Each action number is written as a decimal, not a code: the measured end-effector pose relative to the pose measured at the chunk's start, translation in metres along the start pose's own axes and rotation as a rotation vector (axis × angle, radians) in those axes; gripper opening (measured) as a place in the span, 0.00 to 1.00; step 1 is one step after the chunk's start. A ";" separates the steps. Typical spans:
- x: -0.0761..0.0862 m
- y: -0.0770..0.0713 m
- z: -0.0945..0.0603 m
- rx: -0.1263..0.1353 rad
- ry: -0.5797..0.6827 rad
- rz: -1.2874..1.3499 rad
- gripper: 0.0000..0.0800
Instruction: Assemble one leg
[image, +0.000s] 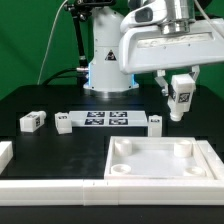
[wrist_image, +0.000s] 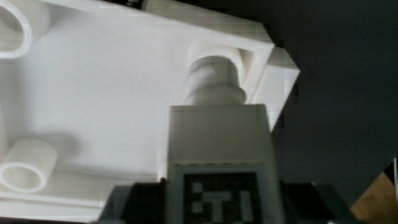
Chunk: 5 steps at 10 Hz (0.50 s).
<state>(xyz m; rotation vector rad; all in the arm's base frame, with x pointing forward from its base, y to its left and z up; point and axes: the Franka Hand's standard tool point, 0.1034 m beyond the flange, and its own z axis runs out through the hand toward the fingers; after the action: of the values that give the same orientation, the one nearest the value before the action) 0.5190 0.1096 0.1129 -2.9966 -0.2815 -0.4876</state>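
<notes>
My gripper (image: 180, 98) is shut on a leg (image: 181, 100), a small white block with a marker tag, and holds it in the air above the far right part of the large white square panel (image: 160, 166). In the wrist view the held leg (wrist_image: 222, 150) fills the middle, its tag between the dark fingers (wrist_image: 139, 200), and its end points at a corner socket (wrist_image: 217, 72) of the panel (wrist_image: 107, 80). Three more legs lie on the black table: one (image: 32, 121) at the exterior view's left, one (image: 63, 124) beside it, one (image: 154, 123) at the marker board's right end.
The marker board (image: 108, 119) lies flat behind the panel. A white rail (image: 50, 186) runs along the front edge and a white piece (image: 4, 152) sits at the far left. The robot base (image: 105, 60) stands behind. Another socket post (wrist_image: 32, 165) shows in the wrist view.
</notes>
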 end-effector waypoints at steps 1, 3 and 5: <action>0.021 0.003 0.006 0.004 0.013 -0.013 0.36; 0.055 0.012 0.016 0.008 0.044 -0.017 0.36; 0.072 0.014 0.030 0.012 0.069 -0.022 0.36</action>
<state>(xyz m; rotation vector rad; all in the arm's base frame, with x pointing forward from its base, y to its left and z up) 0.5977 0.1116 0.1065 -2.9611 -0.3105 -0.5877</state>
